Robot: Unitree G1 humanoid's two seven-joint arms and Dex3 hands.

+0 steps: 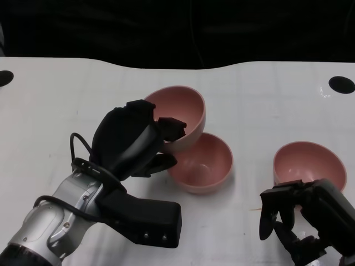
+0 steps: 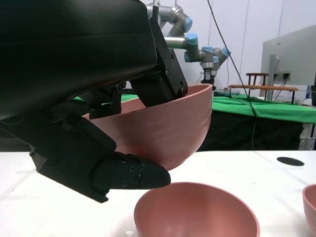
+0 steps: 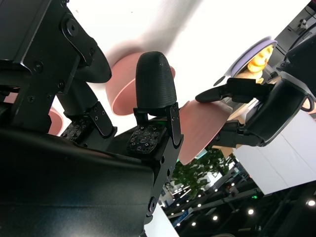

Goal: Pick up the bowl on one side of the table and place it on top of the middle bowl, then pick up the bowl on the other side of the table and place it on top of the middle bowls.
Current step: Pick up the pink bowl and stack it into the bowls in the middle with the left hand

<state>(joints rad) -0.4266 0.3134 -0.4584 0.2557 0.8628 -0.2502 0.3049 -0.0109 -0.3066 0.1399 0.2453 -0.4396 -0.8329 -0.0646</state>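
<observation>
Three pink bowls [image 1: 200, 162], all empty

White table [image 1: 61, 94], two pink bowls [image 1: 202, 163] resting

White table [image 1: 266, 100] with a wavy far edge, black round holes near its left [image 1: 4, 77] and right [image 1: 341, 84] corners, silver-and-blue robot arm [image 2: 197, 47] behind, green-covered table [image 2: 261, 106], grey monitor [image 2: 289, 59], wooden stool [image 2: 254, 79]

Silver forearm [image 1: 61, 213] — black cable, black hand [image 1: 133, 141]
</observation>
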